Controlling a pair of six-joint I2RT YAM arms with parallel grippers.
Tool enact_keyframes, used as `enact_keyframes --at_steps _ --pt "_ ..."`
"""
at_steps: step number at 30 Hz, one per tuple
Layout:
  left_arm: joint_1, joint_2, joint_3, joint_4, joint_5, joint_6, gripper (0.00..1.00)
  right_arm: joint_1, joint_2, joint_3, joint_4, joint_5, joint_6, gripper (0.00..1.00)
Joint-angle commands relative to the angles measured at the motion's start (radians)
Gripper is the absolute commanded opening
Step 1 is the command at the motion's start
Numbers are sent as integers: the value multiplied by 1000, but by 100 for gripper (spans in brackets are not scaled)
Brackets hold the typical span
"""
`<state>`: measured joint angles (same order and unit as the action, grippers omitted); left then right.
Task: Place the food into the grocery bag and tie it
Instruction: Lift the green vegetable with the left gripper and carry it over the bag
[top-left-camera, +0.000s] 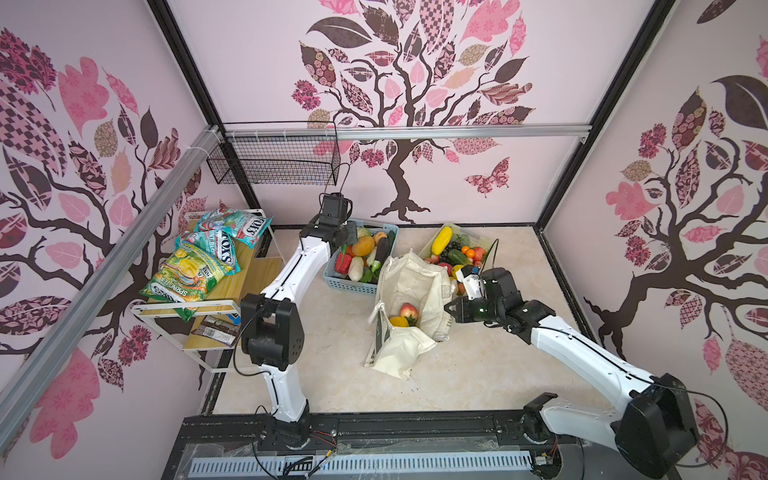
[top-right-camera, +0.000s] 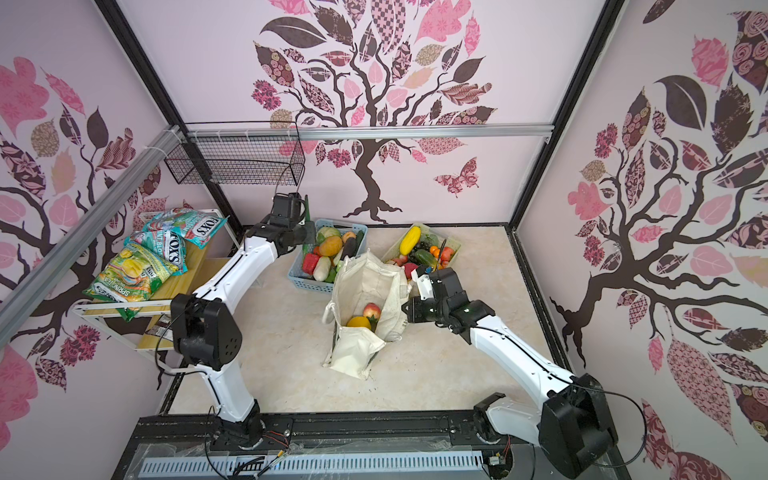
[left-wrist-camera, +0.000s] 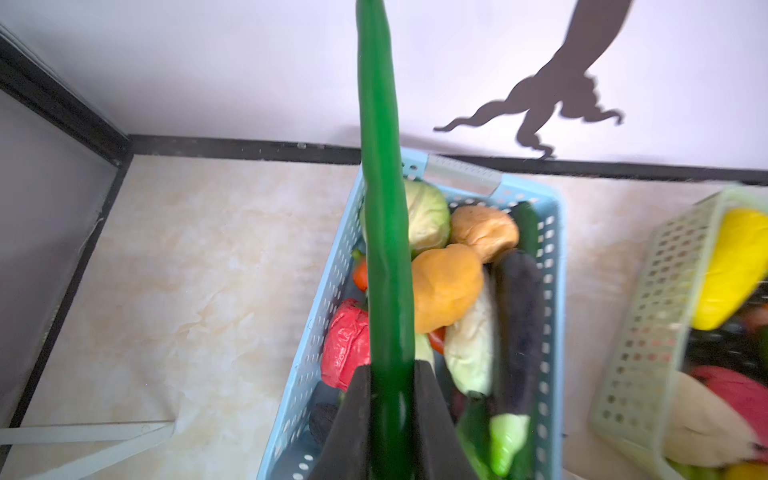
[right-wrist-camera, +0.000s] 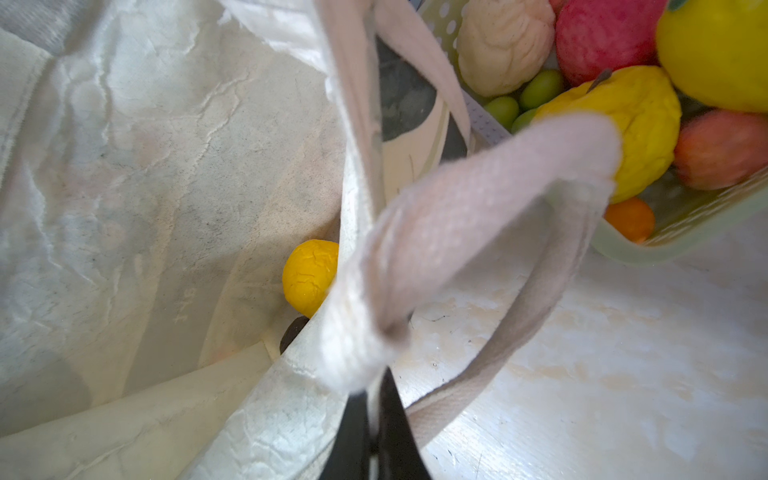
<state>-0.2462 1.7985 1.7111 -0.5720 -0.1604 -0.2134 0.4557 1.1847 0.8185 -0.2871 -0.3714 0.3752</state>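
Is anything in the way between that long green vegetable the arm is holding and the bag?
Nothing visible. The left gripper holds the green vegetable above the blue basket; the grocery bag beside it gapes open, its edge pinched by the right gripper.

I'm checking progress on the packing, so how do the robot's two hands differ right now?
The left hand is closed on a long green vegetable; the right hand is closed on the rim of the bag. The left hand is at the blue basket; the right hand is near the pale green basket. Both are shut and holding something.
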Motion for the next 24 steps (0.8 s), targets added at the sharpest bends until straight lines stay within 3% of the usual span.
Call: enact_keyframes --at_steps 1,5,11,16,24 --pt "-47 -112 -58 45 59 -52 15 1 -23 48 -5 -2 9 6" --pt "-119 -211 -70 53 115 -91 15 3 -19 58 9 -8 20 6" --pt "-222 -353 -119 89 282 -162 17 3 -32 69 53 2 62 5" --pt "-348 -439 -204 102 279 -162 18 3 -36 95 91 -24 100 5" --pt "-495 -447 -312 31 271 -135 19 3 -52 141 95 -12 117 5"
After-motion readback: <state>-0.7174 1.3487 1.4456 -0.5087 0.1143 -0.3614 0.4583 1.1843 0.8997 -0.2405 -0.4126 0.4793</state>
